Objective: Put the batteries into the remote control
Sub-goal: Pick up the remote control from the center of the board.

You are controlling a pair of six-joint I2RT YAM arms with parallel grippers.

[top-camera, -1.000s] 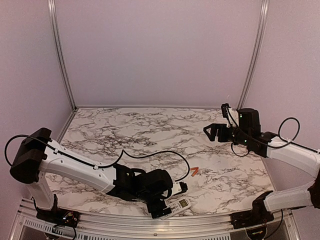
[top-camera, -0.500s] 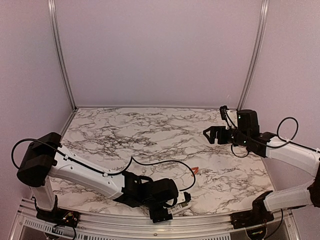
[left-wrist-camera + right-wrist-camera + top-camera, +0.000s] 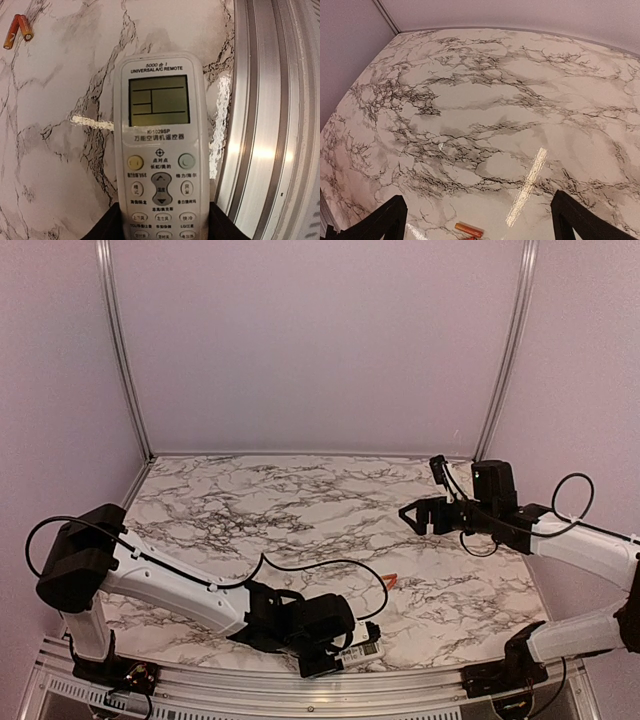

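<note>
I've got soft, even light here, shadows faint. Glare streaks the table [image 3: 532,175] and the rail [image 3: 260,150]. The remote control [image 3: 159,140] reads sharp, and the right-wrist view bows at its edges.

Pale lilac walls [image 3: 320,340], 2 alu corner posts [image 3: 122,350], marble-print tabletop [image 3: 300,500] w/ glare [image 3: 527,185], metal rail [image 3: 270,125] at near edge.

Robotics lab cell: lilac panels [image 3: 320,340] in aluminium posts [image 3: 118,350] are enclosing a marble-patterned table [image 3: 300,490], left arm [image 3: 170,585] and right arm [image 3: 580,545] reaching across.
</note>
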